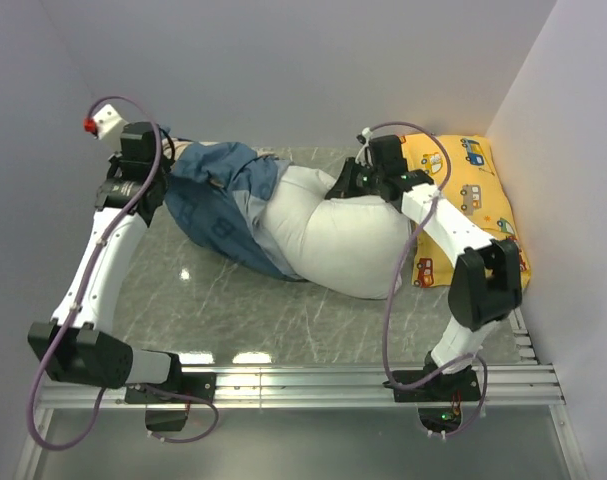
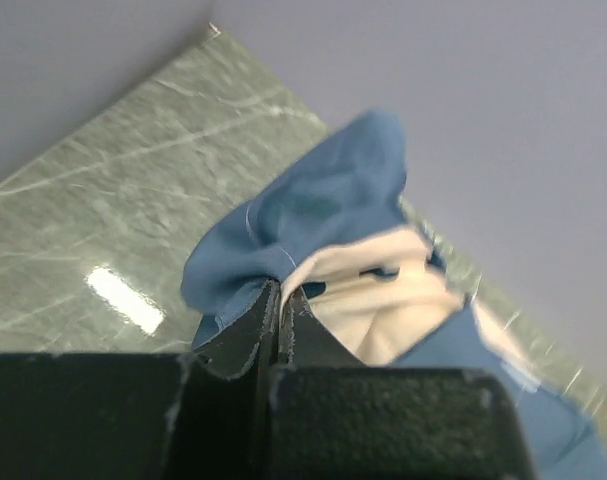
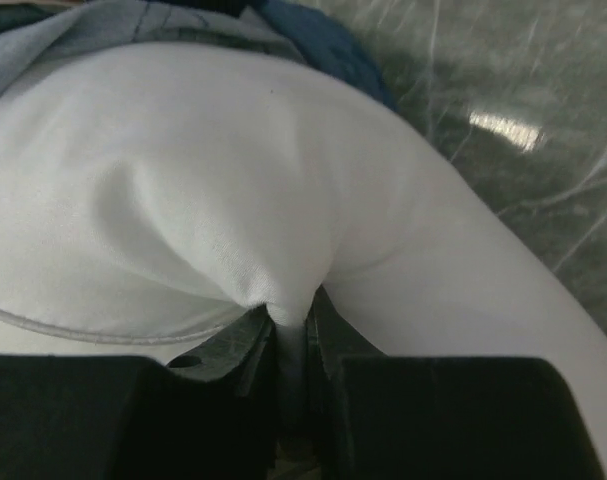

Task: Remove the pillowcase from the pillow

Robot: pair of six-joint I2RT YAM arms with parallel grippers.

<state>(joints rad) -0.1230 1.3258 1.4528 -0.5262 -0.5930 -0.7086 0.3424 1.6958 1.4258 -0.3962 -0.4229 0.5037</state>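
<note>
Your left jaws are shut tight on a fold of the pillowcase at the far left of the desk. Your right jaws hold a narrow pinch of the pillow at its far edge. The pillow's long axis runs left to right between them, with the case bunched over its left end. A leftward pull, away from the right jaws, should slide it off.
</note>
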